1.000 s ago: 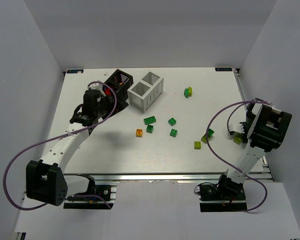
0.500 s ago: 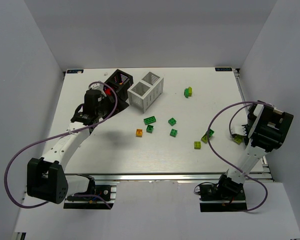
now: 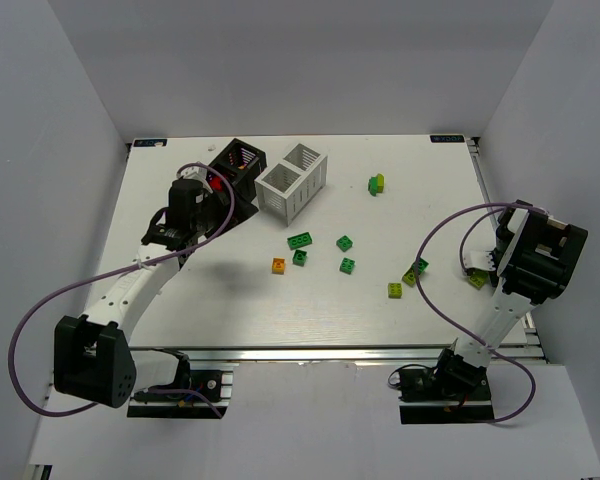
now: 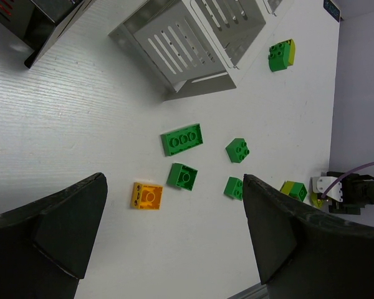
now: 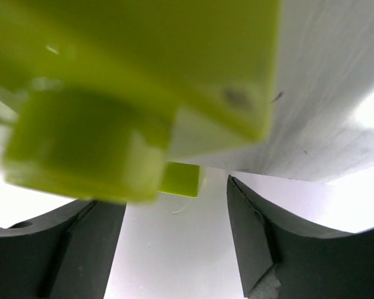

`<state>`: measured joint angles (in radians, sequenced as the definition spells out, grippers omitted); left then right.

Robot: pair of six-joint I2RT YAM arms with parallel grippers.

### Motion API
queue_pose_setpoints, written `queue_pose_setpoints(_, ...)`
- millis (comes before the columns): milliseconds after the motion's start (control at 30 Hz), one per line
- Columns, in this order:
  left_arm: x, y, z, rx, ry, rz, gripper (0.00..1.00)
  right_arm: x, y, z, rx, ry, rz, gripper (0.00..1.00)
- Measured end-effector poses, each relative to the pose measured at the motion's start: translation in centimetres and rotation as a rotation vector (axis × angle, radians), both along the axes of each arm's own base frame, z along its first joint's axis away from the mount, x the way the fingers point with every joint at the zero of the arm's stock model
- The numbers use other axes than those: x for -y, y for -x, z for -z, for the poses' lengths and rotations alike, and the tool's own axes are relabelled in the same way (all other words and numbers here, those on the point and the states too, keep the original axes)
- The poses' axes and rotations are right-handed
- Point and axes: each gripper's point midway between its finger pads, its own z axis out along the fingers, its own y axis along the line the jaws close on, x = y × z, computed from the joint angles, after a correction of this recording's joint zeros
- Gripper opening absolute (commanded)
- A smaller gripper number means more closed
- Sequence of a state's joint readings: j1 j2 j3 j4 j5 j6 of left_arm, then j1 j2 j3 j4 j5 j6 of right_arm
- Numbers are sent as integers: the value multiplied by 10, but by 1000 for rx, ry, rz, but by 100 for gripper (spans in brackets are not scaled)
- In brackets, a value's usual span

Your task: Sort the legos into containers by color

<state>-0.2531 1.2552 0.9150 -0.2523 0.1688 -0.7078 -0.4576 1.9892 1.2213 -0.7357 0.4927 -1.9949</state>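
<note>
Right jaws stand apart at the yellow-green brick point(image 5: 137, 62), seemingly not yet gripping; centre it before closing; left jaws wide, empty.

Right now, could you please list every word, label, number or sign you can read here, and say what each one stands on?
Nothing is legible.
The far-right sticker on the table: too small to read.
The far-left sticker: too small to read.
</note>
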Motion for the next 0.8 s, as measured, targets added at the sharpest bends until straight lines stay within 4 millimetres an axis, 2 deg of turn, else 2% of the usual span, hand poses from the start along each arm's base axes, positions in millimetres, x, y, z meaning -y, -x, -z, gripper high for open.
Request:
queue_pose_setpoints(33,0,0,0,0,0,0,98,0,0,0,1,0,-1,65)
queue_pose_setpoints(367,0,0,-1,2,4,-2,98,0,-1,-1,2,-5,0,53)
queue_pose_setpoints(633,1,-2,-3,9,10,-5,98,-8,6,3,-23,-47,2,46)
queue_pose_setpoints(800,1,-2,-3,10,10,-4,98,-11,9,2,-37,-63,1,45)
